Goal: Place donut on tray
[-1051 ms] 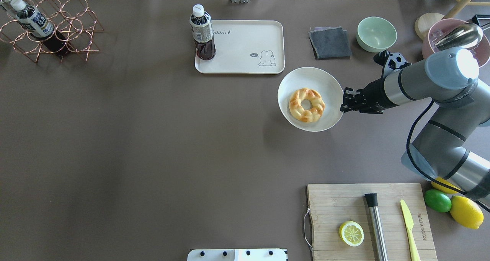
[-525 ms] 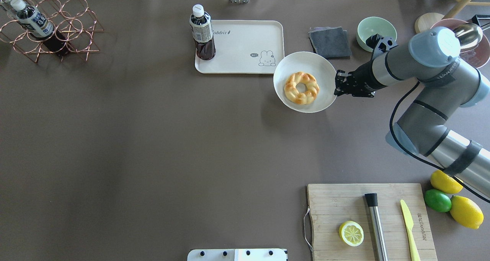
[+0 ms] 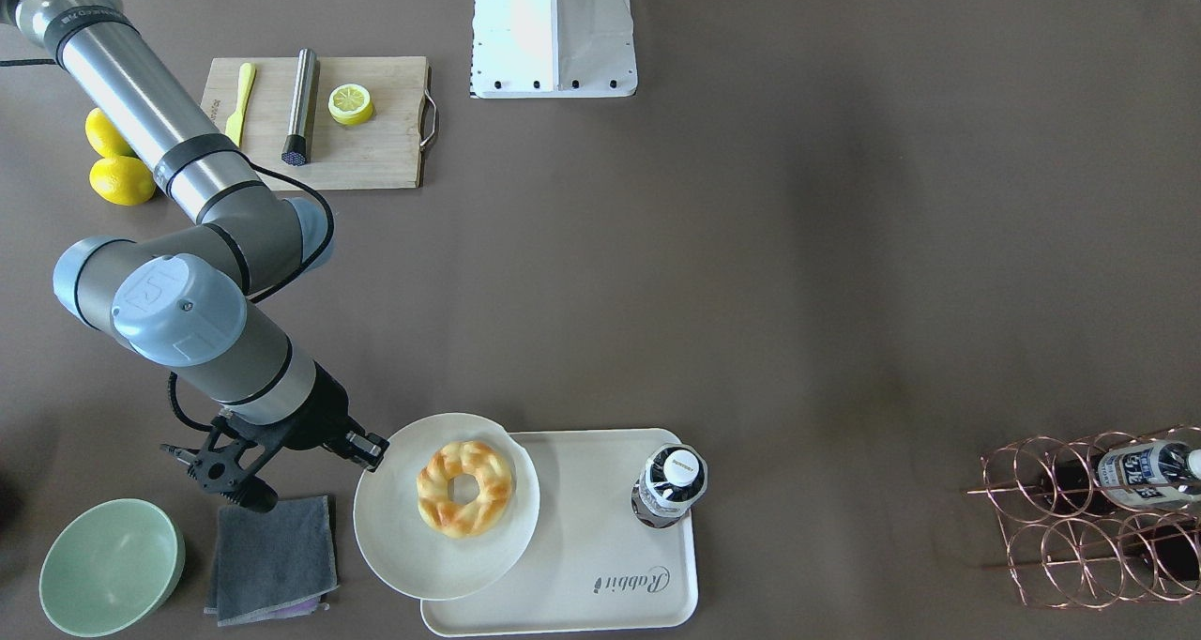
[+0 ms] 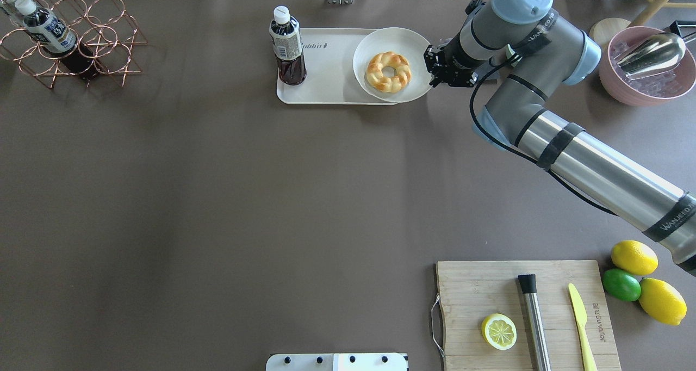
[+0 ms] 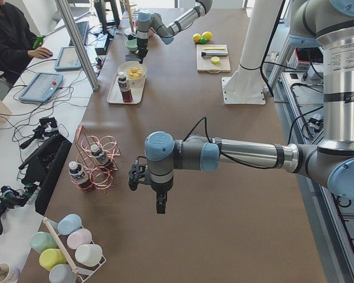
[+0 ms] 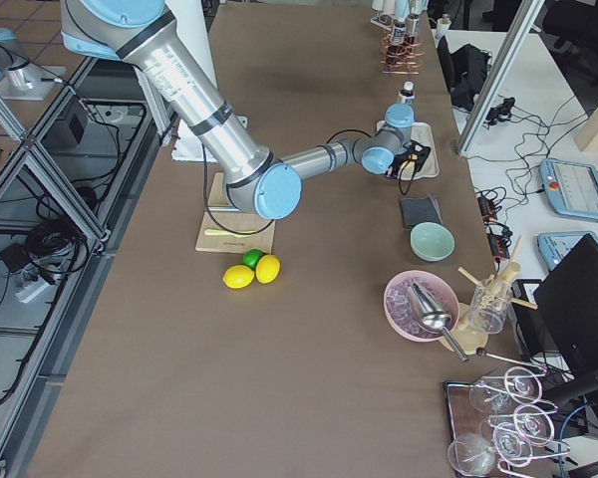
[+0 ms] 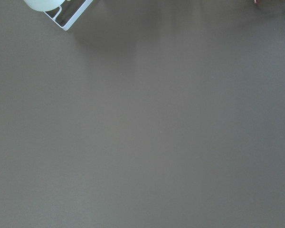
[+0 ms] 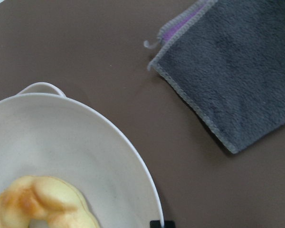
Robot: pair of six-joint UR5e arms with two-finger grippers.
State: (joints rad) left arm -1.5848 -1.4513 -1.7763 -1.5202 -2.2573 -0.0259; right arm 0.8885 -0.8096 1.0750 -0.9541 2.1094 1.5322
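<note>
1. My right gripper [image 4: 433,69] is clenched on the rim of the plate [image 4: 410,42]. The donut [image 4: 388,72] lies on that plate just ahead of the fingertips — not on the tray [image 4: 326,82] itself.
2. The plate overlaps the tray end nearest the gripper. I cannot tell whether it hangs above the tray or touches it.
3. I judge the step in hand to be setting the load down. The plate's near edge overhangs the tray rim, so I would carry it further out from the wrist first.
4. I would hold the plate level so the donut does not slide, and stop short of the bottle [image 4: 287,44] at the tray's far end.
5. I would lower slowly and release only once the plate sits flat.
6. A cloth [image 8: 237,71] lies just beside the wrist — I would pull back upward, not sideways.
7. My left gripper [image 5: 159,203] hangs over bare table, well apart; I cannot tell if it is open.
</note>
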